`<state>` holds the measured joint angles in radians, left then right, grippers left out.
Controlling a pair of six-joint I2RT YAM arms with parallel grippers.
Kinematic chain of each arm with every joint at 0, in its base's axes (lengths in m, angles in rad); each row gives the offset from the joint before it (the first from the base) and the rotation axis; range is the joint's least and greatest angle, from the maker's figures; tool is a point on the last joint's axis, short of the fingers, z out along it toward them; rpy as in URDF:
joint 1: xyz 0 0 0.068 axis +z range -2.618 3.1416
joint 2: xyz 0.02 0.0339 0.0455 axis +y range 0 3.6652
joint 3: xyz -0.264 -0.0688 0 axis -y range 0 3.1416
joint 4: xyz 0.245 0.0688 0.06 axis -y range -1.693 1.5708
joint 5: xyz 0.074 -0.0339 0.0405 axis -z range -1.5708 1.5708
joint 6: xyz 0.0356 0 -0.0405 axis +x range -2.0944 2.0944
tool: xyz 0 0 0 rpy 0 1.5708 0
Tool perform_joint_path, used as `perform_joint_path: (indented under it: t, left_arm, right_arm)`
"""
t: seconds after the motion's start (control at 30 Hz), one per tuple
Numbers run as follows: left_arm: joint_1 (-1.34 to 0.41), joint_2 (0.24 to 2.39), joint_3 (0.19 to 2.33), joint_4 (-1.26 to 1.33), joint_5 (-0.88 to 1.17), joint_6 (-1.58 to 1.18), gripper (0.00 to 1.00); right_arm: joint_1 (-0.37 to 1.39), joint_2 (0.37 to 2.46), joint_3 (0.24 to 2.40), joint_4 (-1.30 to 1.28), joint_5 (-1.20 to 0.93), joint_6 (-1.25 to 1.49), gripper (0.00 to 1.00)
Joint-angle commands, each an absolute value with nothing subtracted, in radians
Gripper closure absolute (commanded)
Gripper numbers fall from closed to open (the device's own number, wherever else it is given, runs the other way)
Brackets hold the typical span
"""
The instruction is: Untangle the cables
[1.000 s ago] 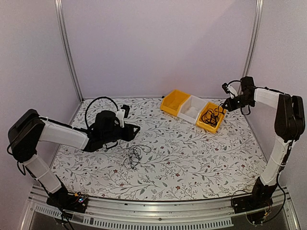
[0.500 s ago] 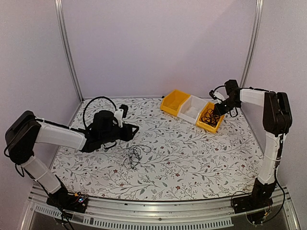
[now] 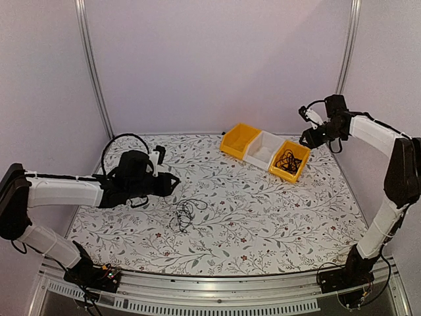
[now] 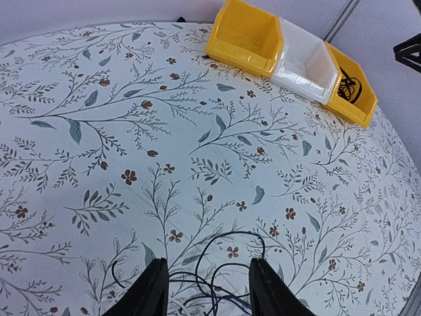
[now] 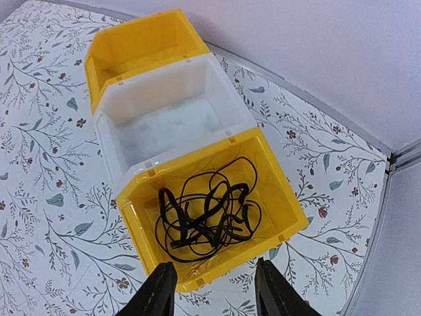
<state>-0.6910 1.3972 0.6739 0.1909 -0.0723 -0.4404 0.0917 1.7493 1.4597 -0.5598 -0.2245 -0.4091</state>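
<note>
Left gripper [image 4: 210, 293]: held low over the left half of the surface [image 3: 263, 224], well in from the left edge. The jaws are seen apart, and nothing is clamped between them.
Loose cables [image 3: 186, 214]: a small scribbly clump of thin black wire is laid flat on the surface, left of centre and toward the near edge. It is seen just in front of the left gripper's fingers in the left wrist view, with no contact shown.
First yellow bin [image 3: 239, 141]: placed near the far edge, right of centre, as the left end of a slanted row of three.
White bin [image 3: 263, 149]: set touching the first yellow bin on one side and the second on the other.
Second yellow bin [image 5: 284, 209]: set at the right end of the row, nearest the right edge.
Binned cables [image 5: 207, 220]: a looped black tangle is contained in the second yellow bin, resting on its floor.
Right gripper [image 5: 214, 276]: held above the second yellow bin, clear of the tangle. The jaws are parted and nothing is gripped.
</note>
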Motion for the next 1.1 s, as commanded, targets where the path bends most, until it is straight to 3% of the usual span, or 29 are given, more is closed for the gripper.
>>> perform_joint_path:
  t: [0.0,0.17,0.37,0.9,1.07]
  left_arm:
    - [-0.695,1.38,0.663,-0.032,-0.124,-0.522,0.59]
    - [-0.681,1.434,0.673,-0.11,-0.146,-0.578,0.59]
    - [-0.64,1.547,0.723,-0.107,-0.188,-0.58,0.6]
    - [-0.58,1.724,0.798,0.037,-0.165,-0.515,0.75]
    - [-0.572,1.745,0.814,0.071,-0.139,-0.495,0.87]
  right_arm:
    - [0.118,1.619,1.352,-0.473,-0.378,-0.444,0.55]
    - [0.258,1.52,1.183,-0.337,-0.465,-0.514,0.55]
    - [0.448,1.529,1.064,-0.272,-0.38,-0.615,0.55]
    - [0.461,1.578,1.044,-0.289,-0.446,-0.604,0.56]
    - [0.461,1.599,1.045,-0.291,-0.441,-0.606,0.56]
